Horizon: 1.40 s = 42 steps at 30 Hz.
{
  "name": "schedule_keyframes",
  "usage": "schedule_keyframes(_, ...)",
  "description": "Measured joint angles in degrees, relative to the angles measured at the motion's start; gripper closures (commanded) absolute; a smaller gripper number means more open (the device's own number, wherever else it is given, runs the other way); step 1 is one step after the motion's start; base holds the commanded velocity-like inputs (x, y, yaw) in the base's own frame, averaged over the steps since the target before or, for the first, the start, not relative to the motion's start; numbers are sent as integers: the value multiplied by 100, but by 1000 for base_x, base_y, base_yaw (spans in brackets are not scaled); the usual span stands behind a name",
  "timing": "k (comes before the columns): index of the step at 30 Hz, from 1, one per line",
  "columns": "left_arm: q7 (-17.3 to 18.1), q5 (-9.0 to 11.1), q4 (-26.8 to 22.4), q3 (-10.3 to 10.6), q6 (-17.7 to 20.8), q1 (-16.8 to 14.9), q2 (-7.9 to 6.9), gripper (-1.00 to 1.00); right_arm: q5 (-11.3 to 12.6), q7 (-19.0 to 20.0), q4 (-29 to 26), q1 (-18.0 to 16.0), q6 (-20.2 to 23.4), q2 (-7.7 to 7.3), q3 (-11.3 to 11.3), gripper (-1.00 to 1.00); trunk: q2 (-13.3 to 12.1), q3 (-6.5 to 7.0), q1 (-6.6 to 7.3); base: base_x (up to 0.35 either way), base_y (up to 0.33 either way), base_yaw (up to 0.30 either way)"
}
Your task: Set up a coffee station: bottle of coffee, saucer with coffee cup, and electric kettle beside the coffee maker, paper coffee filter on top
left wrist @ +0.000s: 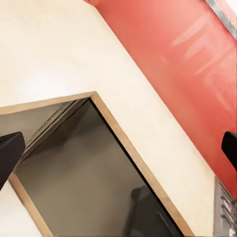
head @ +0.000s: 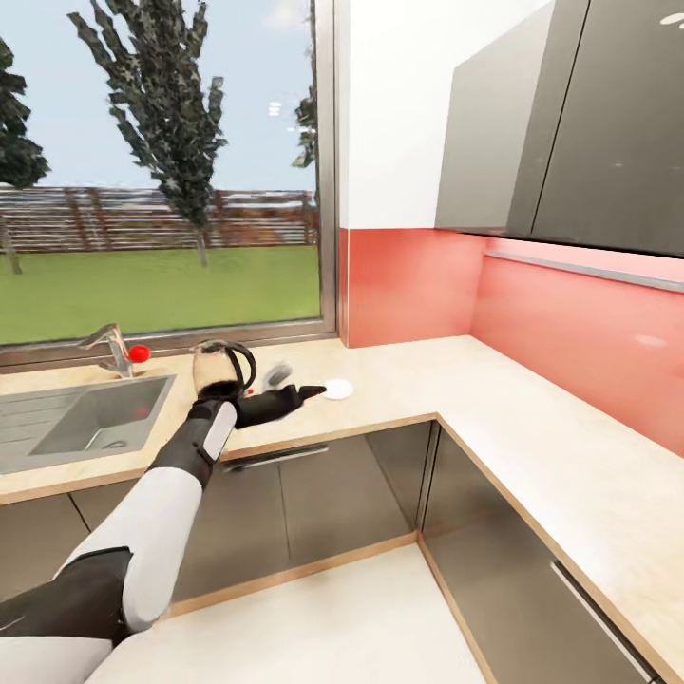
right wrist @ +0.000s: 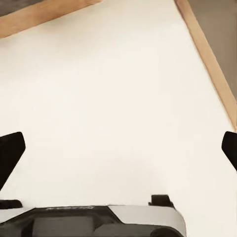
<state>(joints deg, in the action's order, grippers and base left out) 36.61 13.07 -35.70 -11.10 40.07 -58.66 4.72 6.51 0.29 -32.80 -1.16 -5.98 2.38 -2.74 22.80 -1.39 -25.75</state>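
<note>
Reaching left gripper (head: 309, 390) beside saucer (head: 338, 389) (possibly touching).

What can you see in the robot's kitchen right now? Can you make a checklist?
Surface: the kitchen countertop, light wood-grain, bends round a corner over grey cabinet fronts.
Job's things: the electric kettle stands on the counter beside the sink; the saucer lies flat on the counter, nothing on it.
Clutter: a blurry small grey thing behind the arm, too unclear to name.
Grippers: left gripper stretched over the counter, tips near the saucer, fingers spread apart; right gripper's fingers spread apart over the pale floor.
Cables: nothing seen.
Surroundings: red backsplash, grey wall cupboards, window onto grass and trees, tap with red knob.
</note>
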Motion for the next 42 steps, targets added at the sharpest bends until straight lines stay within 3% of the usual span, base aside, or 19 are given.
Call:
schedule_keyframes(1, -3, 68, 0, -4, 67, -67, -12, -100, 4, 1, -389, -2, 175, 0, -16, -100, 0, 0, 0, 0, 0, 0)
schedule_keyframes(3, -14, 173, 1, -14, 193, -158, -68, -100, 37, 59, -1995, -5, 1121, 5, -42, -100, -1, 0, 0, 0, 0, 0)
schedule_keyframes(5, -17, 177, 4, -21, 219, -153, -126, -100, 57, 179, -2835, -10, 1779, 6, -42, -100, -2, 0, 0, 0, 0, 0)
schedule_keyframes(6, -7, 173, 9, -28, 242, -115, -332, -100, 263, 287, -3690, -82, 2595, 7, -30, -100, -3, -2, 0, 0, 0, 0)
schedule_keyframes(7, -6, 186, 10, -27, 250, -108, -376, -100, 447, 290, -4787, -154, 2713, 4, -27, -100, -1, 0, 0, 0, 0, 0)
schedule_keyframes(8, -5, 190, 9, -25, 254, -103, -402, -100, 659, 288, -5008, -260, 2803, -1, -16, -100, 0, 0, 1, 0, 0, 0)
schedule_keyframes(9, -2, 179, 10, -17, 266, -99, -427, -100, 1044, 280, -5140, -491, 2958, -10, 26, -100, -2, 0, 0, 0, 0, 0)
schedule_keyframes(14, 1, 166, 9, 12, 319, -89, -451, -100, 1883, 269, -5246, -1170, 3580, -41, 287, -100, -2, -1, 0, 0, 0, 0)
schedule_keyframes(20, 1, 153, 4, 19, 324, -81, -458, -100, 2278, 248, -5242, -2162, 4073, -51, 515, -100, -2, 0, 0, 0, 0, 0)
schedule_keyframes(28, 2, 171, 0, 12, 292, -82, -463, -100, 2943, 190, -5058, -2813, 4445, -51, 540, -100, 0, -1, 1, 30, 0, 0)
schedule_keyframes(42, 2, 177, 74, -9, 297, -69, -464, -100, 3000, 181, -4769, -2866, 4543, -43, 496, -100, -1, -2, 4, 320, 0, 0)
